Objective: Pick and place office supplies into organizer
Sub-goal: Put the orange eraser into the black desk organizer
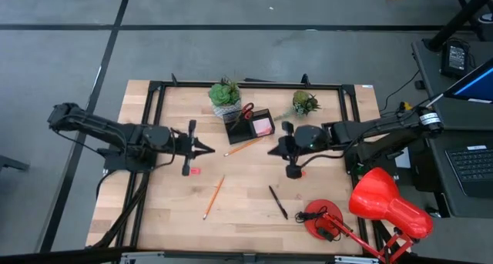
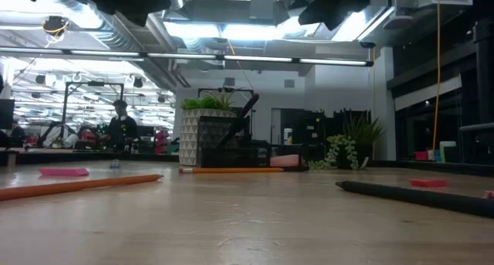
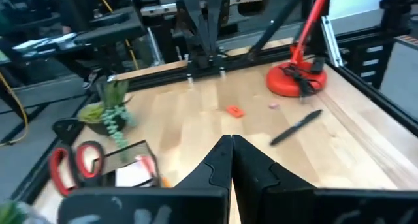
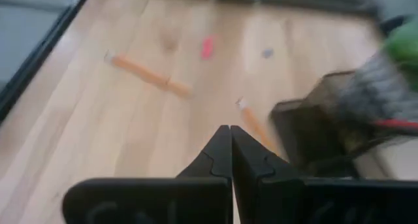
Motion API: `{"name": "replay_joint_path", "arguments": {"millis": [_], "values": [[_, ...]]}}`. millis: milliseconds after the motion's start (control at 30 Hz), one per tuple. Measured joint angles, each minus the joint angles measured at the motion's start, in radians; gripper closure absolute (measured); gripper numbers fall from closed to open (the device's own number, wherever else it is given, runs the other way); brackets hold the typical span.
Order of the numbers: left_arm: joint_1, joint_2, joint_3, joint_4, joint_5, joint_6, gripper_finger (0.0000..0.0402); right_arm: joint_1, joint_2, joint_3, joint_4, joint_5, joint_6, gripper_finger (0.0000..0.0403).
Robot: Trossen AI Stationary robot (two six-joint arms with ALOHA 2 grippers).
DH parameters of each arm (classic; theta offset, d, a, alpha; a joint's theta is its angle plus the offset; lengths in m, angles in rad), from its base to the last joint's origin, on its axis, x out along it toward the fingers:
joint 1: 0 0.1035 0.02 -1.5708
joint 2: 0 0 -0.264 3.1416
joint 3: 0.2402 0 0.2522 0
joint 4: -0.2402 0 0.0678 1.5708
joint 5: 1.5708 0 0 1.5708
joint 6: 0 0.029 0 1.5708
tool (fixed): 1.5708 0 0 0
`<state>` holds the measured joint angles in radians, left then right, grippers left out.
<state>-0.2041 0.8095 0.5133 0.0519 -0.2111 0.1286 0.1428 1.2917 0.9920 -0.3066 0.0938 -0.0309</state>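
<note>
Both arms' fingers [image 3: 230,160] pressed together, empty; pencil [image 1: 246,146] lies between them.

No legible text, label, brand, number or sign appears in any view; the sticky-note pad [image 1: 263,126] in the organizer [image 1: 248,125] shows a blank face, and the laptop [image 1: 471,165] screen and keys are unreadable.
</note>
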Motion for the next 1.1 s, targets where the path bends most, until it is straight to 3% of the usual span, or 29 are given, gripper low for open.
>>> {"name": "replay_joint_path", "arguments": {"millis": [367,833,1100], "values": [[-0.115,0.252,0.000,0.221,-0.061,-0.067,0.0400,0.029,0.000,0.000,-0.442,-0.027,0.294,0.0402],[-0.137,0.567,0.000,0.589,-0.062,-0.119,0.0399,0.177,0.004,-0.001,-0.626,-0.026,0.369,0.0401],[-0.137,0.630,0.000,0.645,-0.059,-0.137,0.0399,0.223,0.041,-0.002,-0.629,0.031,0.369,0.0349]]}}
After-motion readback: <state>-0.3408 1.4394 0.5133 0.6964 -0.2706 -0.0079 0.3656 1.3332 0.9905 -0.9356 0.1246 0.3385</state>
